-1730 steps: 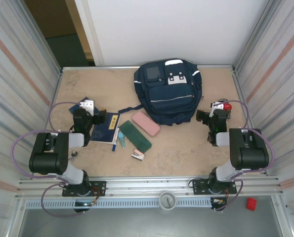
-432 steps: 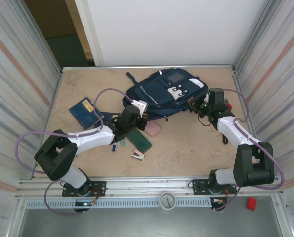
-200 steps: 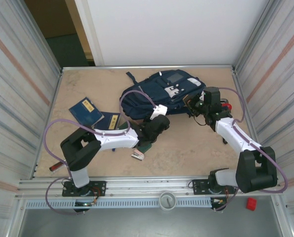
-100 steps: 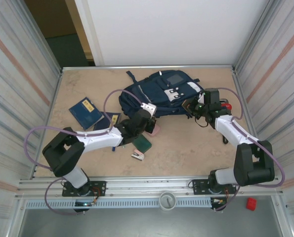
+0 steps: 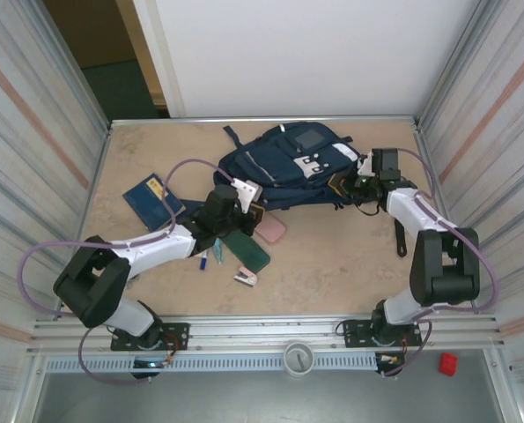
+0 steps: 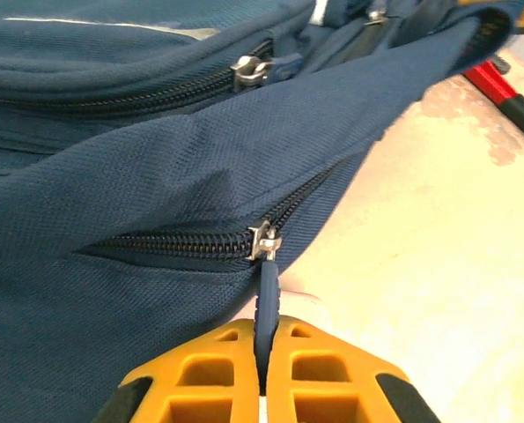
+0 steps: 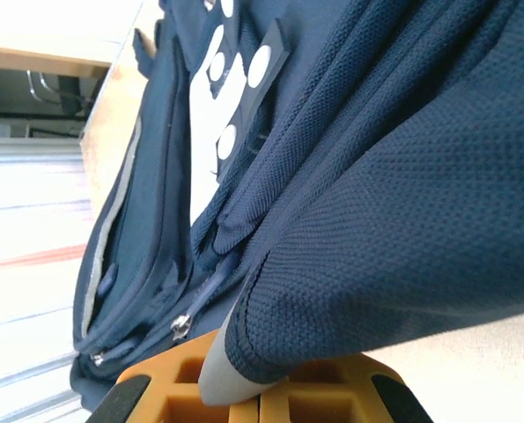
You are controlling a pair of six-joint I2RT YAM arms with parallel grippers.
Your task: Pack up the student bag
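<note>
- Left gripper (image 6: 263, 366) pinches the backpack (image 6: 138, 167) zipper pull (image 6: 266, 295).
- Right gripper (image 7: 257, 395) clamps a fold of backpack fabric.
- Backpack lies sideways on the surface (image 5: 332, 256).

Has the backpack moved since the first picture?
Yes. The backpack has turned clockwise against the table's back edge, its bottom now stretching toward the left side.

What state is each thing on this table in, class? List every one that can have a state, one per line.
Navy blue fabric backpack: lying on its side, held at both ends.
Blue zipper pull: pinched in the left pincer.
Left pincer: shut on the zipper pull.
Right pincer: shut on a fold of backpack fabric.
Dark blue notebook: closed, flat.
Pink oblong pencil case: lying flat.
</note>
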